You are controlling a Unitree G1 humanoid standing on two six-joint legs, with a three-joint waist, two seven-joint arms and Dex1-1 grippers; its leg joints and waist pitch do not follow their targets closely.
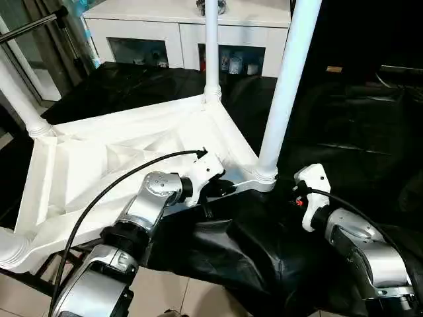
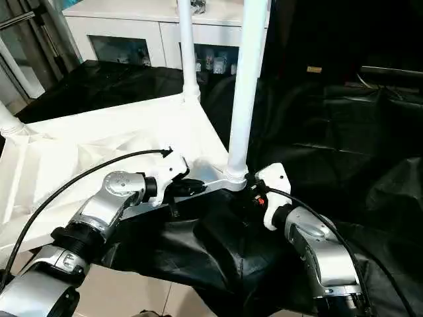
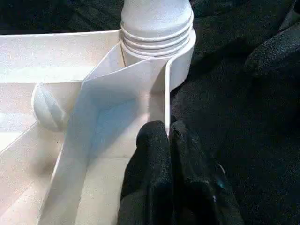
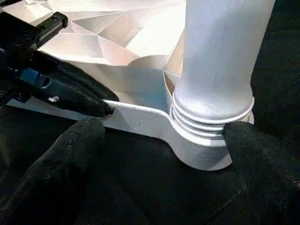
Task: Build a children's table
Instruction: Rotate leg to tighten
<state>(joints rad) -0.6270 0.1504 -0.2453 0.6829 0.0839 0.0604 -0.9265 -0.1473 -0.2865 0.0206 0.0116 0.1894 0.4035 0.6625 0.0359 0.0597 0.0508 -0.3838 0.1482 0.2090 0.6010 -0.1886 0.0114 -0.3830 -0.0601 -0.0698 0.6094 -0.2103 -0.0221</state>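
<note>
The right gripper (image 4: pixel 159 129) is sitting nearest the robot with its two black fingers (image 4: pixel 255 154) spread wide, one on either side of the corner socket (image 4: pixel 201 150) at the near right corner of the tabletop (image 1: pixel 119 158); the fingers are straddling the socket and not visibly clamping it. The left gripper (image 3: pixel 168 133) is lying just beside it, toward the robot's left, with its fingers pinched together on the thin upright rim (image 3: pixel 166 93) of the tabletop. The tabletop is lying upside down on the black-draped work table (image 1: pixel 344 132), ribbed underside facing up, its near left corner overhanging the table edge. The near right leg (image 1: pixel 287 86) is standing upright in the socket between the right gripper's fingers, ringed collar seated at the socket mouth. A second leg (image 1: pixel 211 46) is rising from the far right corner, a third leg (image 1: pixel 16 92) from the far left corner, and a fourth leg (image 1: pixel 10 247) is showing at the near left corner. Beyond the work table, a white cabinet (image 1: pixel 178 30) with glass-fronted compartments is standing against the background.
</note>
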